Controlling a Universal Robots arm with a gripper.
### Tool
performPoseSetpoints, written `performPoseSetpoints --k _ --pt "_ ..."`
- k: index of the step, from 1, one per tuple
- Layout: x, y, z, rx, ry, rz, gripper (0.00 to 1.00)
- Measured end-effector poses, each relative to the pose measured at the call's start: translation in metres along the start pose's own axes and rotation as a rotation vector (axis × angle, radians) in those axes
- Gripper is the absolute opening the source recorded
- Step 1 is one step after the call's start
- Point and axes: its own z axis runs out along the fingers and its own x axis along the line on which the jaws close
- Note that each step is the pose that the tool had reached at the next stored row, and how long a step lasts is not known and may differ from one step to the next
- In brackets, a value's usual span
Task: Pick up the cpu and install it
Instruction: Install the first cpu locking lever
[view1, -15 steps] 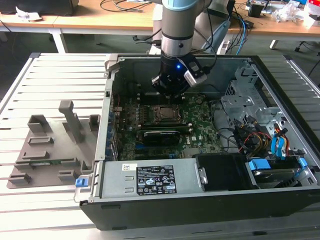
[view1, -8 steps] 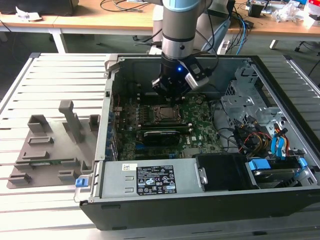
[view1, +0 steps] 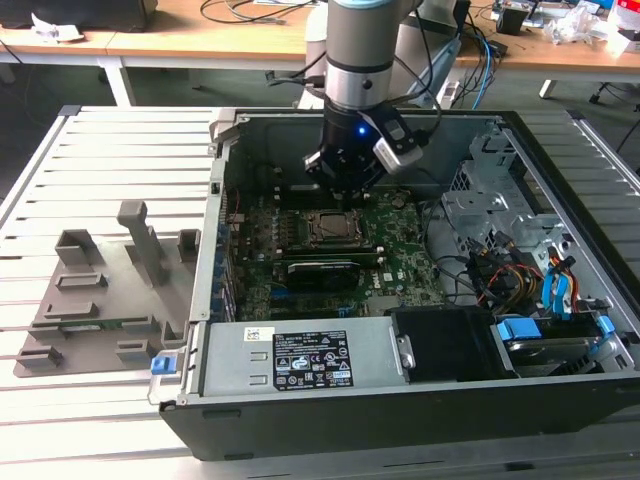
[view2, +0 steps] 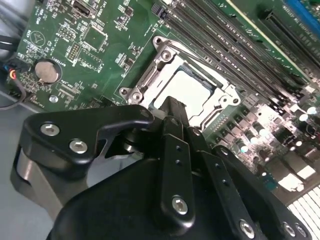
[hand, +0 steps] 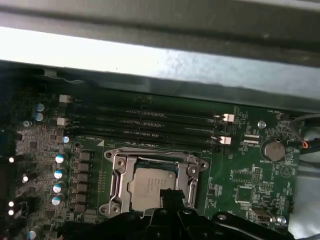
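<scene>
The cpu (view2: 186, 86) is a flat silver-grey square lying in the motherboard socket, inside its metal frame (view2: 145, 75). It shows in both wrist views (hand: 146, 181) and, small, in the exterior view (view1: 333, 227). My gripper (view1: 346, 196) hangs inside the open computer case just above the socket. Its black fingers come together in one narrow tip (view2: 173, 106) with nothing between them. That tip (hand: 172, 196) stands over the cpu's edge; I cannot tell whether it touches.
Memory slots (hand: 160, 122) run alongside the socket, and a coin battery (hand: 273, 149) sits near it. The case walls (view1: 215, 200) ring the board, with a power supply (view1: 300, 360) in front and a drive cage with cables (view1: 520, 250) at the exterior view's right. A grey fixture (view1: 110, 290) lies on the slatted table.
</scene>
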Motion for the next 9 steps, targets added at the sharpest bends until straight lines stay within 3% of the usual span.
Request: performPoseSetpoints --k 6,9 --pt "-0.0003 -0.0007 -0.0143 0.0031 0.0005 0.000 0.11" --pt "-0.0004 -0.0009 -0.0178 0.0035 0.0004 0.000 0.11"
